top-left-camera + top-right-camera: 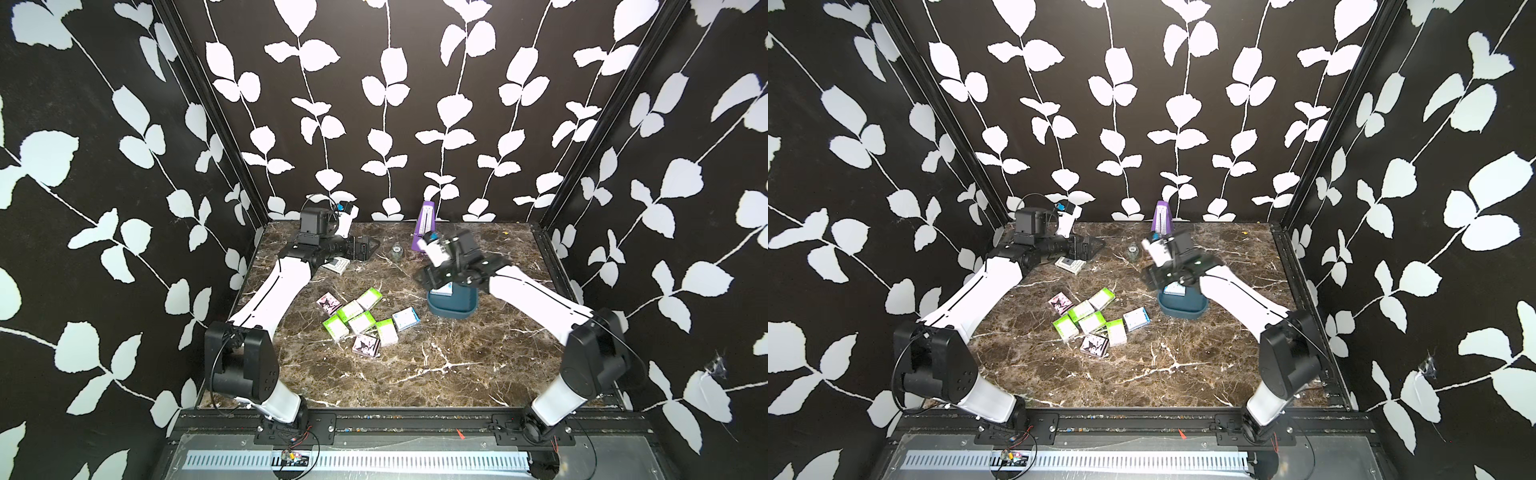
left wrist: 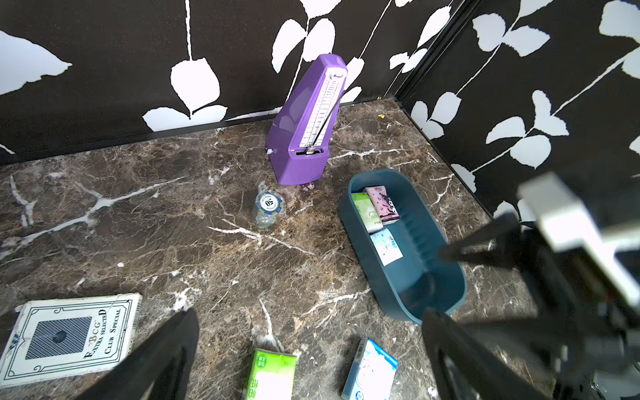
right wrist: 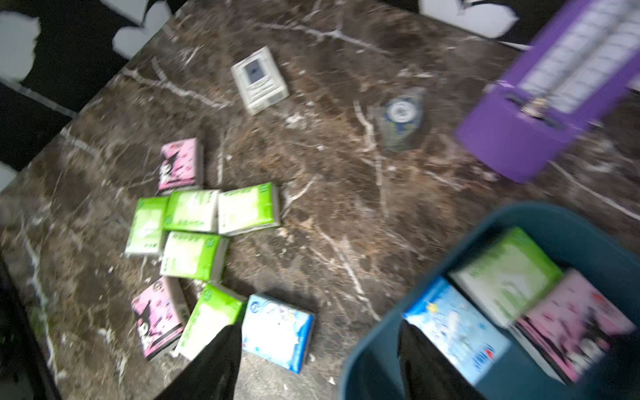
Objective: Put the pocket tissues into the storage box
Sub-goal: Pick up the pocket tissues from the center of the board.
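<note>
Several pocket tissues [image 1: 360,322] [image 1: 1092,322] lie in a loose cluster mid-table, green, pink and blue ones [image 3: 194,254]. The teal storage box [image 1: 454,309] [image 1: 1183,309] stands to their right. It holds three packets: a blue one [image 3: 453,332], a green one [image 3: 505,277] and a pink one [image 3: 571,325]. My right gripper [image 1: 431,277] [image 3: 318,367] hovers over the box's near-left end, open and empty. My left gripper [image 1: 365,249] [image 2: 311,363] hangs open at the back left, above bare table, holding nothing. A green packet [image 2: 272,374] and a blue packet [image 2: 370,370] lie below it.
A purple metronome [image 1: 424,226] [image 2: 304,124] stands at the back wall behind the box. A wrapped stack of poker chips [image 1: 397,250] [image 2: 269,206] sits left of it. A card deck [image 1: 337,265] [image 2: 69,336] lies beside my left gripper. Walls close three sides.
</note>
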Available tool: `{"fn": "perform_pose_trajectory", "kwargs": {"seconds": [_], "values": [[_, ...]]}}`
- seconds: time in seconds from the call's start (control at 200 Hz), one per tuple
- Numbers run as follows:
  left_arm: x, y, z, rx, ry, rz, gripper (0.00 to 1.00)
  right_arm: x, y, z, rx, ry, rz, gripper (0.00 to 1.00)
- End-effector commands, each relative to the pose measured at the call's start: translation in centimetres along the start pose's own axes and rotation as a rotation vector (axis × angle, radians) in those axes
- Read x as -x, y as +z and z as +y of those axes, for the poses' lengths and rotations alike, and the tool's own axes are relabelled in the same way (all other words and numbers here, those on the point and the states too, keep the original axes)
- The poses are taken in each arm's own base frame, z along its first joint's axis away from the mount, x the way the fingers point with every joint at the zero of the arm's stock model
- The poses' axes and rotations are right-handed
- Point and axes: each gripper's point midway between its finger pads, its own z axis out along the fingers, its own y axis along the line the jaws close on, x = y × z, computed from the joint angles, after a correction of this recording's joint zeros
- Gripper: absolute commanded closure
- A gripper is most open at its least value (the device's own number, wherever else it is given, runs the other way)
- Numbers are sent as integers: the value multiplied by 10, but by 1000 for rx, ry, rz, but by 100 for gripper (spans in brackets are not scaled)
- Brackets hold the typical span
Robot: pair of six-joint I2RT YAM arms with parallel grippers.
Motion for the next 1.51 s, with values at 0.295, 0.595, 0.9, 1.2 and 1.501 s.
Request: {"fn": "perform_pose_trajectory", "kwargs": {"seconds": [0.295, 0.595, 0.9, 1.2, 1.501], "values": [[8, -6, 1, 12, -54, -81, 1, -42, 38, 56, 123, -319, 153, 22], [14, -5, 1, 10, -83, -106, 1, -80, 55, 58, 153, -487, 258, 15], [15, -5, 1, 12, -80, -107, 1, -93, 72, 52, 140, -591, 290, 9], [15, -5, 4, 27, -67, -97, 1, -103, 85, 48, 143, -660, 353, 9], [14, -4, 5, 33, -60, -87, 1, -98, 96, 40, 116, -704, 367, 9]]}}
